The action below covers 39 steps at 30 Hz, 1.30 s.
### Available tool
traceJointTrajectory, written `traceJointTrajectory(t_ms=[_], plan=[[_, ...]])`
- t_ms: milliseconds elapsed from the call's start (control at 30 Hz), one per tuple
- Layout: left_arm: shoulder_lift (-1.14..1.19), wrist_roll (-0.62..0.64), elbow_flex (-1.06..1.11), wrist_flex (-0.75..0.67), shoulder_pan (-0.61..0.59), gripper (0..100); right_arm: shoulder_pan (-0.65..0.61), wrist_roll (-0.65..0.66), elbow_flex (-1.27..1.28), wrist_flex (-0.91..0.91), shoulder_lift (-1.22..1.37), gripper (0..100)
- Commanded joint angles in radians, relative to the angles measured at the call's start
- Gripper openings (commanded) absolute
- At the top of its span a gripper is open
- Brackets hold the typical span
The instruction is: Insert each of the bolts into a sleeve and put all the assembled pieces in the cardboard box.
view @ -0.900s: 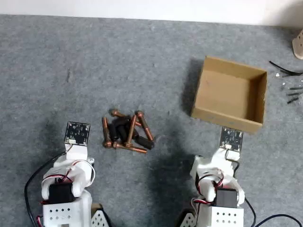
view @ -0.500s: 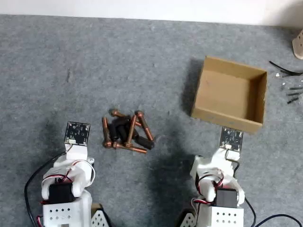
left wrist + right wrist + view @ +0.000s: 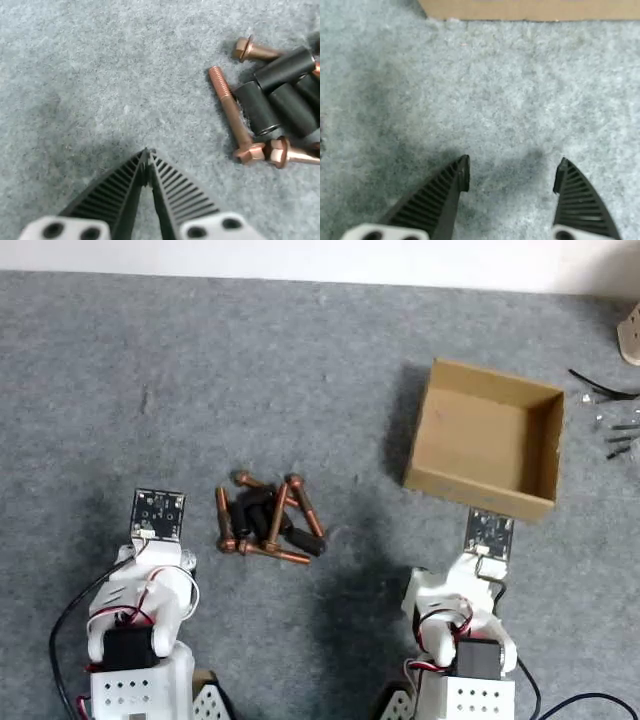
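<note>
Seen from above, on a grey felt-like table cover (image 3: pixel 300 370): a loose heap of copper-coloured hex-head metal bolts (image 3: pixel 278 510) tangled with short black cylindrical sleeves (image 3: pixel 258 512); sits near the middle, between the two arms, probably so that either can reach it; no bolt visibly inside a sleeve, so assembly judged not yet begun; to the right of the heap and well apart from it, an open-topped brown cardboard box (image 3: pixel 478 495), bare inside, awaiting finished pieces; at the left arm's tip, the left gripper (image 3: pixel 148 154), black ribbed fingers pressed together tip to tip, clasping nothing; points at bare cover near the heap, with the closest bolt and sleeves off to one side; likely needs to spread its fingers before taking a bolt; at the right arm's tip, the right gripper (image 3: pixel 513 167), fingers spread wide with only cover between them; stands just short of the box's near wall, apart from the heap, perhaps placed there to receive a piece and drop it in
</note>
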Motion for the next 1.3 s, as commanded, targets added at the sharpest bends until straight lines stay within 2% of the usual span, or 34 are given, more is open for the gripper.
traceJointTrajectory(t_ms=[0,167,300,467,600,700,833,867,1067,1267], plan=[[-0.016,-0.115,-0.145,0.055,-0.021,1,-0.002,0.009,0.145,-0.058,-0.002,25.6],[-0.016,-0.112,-0.334,0.115,0.019,1,-0.001,0.009,0.145,-0.084,-0.002,25.6],[-0.016,-0.112,-0.403,0.114,0.12,1,-0.001,0.009,0.145,-0.088,-0.002,25.6],[-0.013,-0.11,-0.409,0.035,0.246,1,-0.008,0.005,0.145,-0.111,-0.002,25.6],[0.019,-0.109,-0.389,-0.041,0.269,1,-0.002,0.008,0.145,-0.133,0.007,25.6],[0.15,-0.058,-0.354,-0.138,0.272,1,0.002,0.031,0.143,-0.133,0.007,25.6],[0.392,0.009,-0.357,-0.265,0.321,1,0.087,0.338,0.143,-0.133,-0.001,25.6],[0.45,0.014,-0.367,-0.287,0.341,1,0.096,0.381,0.143,-0.133,-0.002,25.6],[0.716,0.126,-0.415,-0.359,0.381,1,0.102,0.354,0.143,-0.136,-0.002,25.6],[0.88,0.132,-0.392,-0.47,0.38,1,0.091,0.353,0.064,-0.14,0.007,25.6]])
